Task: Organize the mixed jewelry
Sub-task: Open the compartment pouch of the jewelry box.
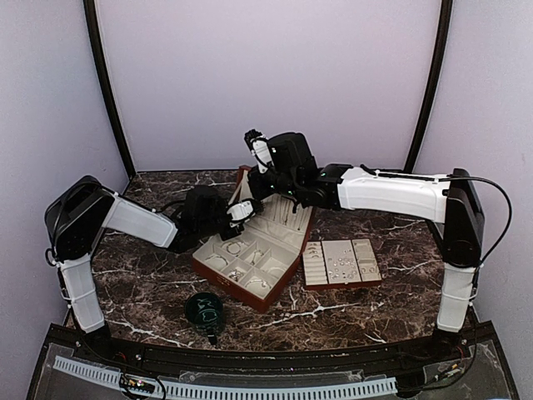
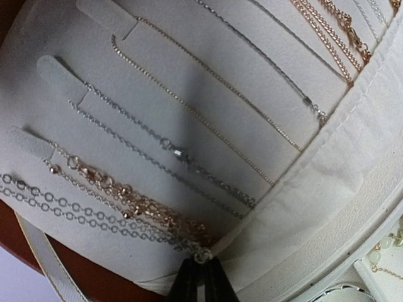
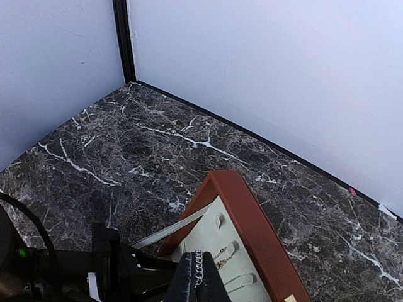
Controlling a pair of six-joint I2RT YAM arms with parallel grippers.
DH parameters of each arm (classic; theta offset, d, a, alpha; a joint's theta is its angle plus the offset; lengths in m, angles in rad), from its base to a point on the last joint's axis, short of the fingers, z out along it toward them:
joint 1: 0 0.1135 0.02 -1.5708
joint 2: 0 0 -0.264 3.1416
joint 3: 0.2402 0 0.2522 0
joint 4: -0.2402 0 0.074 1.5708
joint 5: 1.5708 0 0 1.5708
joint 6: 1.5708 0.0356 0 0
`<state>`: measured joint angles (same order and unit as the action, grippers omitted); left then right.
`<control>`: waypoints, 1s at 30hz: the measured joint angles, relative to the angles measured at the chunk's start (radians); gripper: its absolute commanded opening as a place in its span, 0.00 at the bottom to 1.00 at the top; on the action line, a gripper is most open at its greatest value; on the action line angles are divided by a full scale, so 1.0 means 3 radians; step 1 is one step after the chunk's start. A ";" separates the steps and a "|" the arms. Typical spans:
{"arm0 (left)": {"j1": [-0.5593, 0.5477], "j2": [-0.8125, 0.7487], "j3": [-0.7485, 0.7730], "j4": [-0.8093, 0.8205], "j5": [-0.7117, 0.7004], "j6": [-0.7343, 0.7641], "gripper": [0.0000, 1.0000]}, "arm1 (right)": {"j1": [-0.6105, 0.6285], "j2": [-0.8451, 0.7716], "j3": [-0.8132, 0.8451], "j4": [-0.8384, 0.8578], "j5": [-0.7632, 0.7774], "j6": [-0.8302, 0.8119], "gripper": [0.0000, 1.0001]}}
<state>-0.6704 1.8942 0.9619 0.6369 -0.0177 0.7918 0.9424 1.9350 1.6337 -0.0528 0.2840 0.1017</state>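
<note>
Jewelry box [image 1: 237, 287] sat open mid-table with its lid [image 3: 252, 214] upright. The mixed jewelry [image 2: 176, 151] was mostly chains draped across the lid's cream padding [image 2: 208, 38] (smaller pieces lay in the box below). Right gripper [image 3: 198, 270] was clamped on a silver chain [image 3: 199, 259] at the lid top. Left gripper [image 2: 201, 267] looked pinched together on the chain ends [image 2: 200, 253] low down. Risks were that an opposing pull would tip the lid, or snag the neighbouring gold chain [image 2: 126, 192] and tangle it.

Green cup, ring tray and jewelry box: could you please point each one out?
green cup [image 1: 189, 308]: top view, left rim.
ring tray [image 1: 314, 265]: top view, bare left section.
jewelry box [image 1: 229, 285]: top view, brown front wall.
</note>
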 measured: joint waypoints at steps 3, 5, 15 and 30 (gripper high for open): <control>0.0000 0.0004 0.0003 0.0000 -0.0015 0.0018 0.00 | 0.0000 0.0001 0.0003 -0.0001 0.0001 0.0000 0.00; -0.0001 0.0004 0.0003 -0.0001 -0.0020 0.0025 0.00 | 0.0000 0.0004 0.0018 -0.0006 0.0001 -0.0003 0.00; -0.0009 -0.0010 -0.0027 0.0006 -0.0036 -0.0009 0.00 | -0.0008 0.0108 0.0252 -0.0004 -0.0004 -0.0048 0.00; -0.0023 -0.0175 -0.0172 -0.0015 -0.0038 -0.0144 0.00 | -0.0029 0.0421 0.0425 -0.0056 -0.0051 -0.0078 0.00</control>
<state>-0.6773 1.8416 0.9104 0.6323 -0.0292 0.7486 0.9337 2.0613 1.7611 -0.0696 0.2687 0.0784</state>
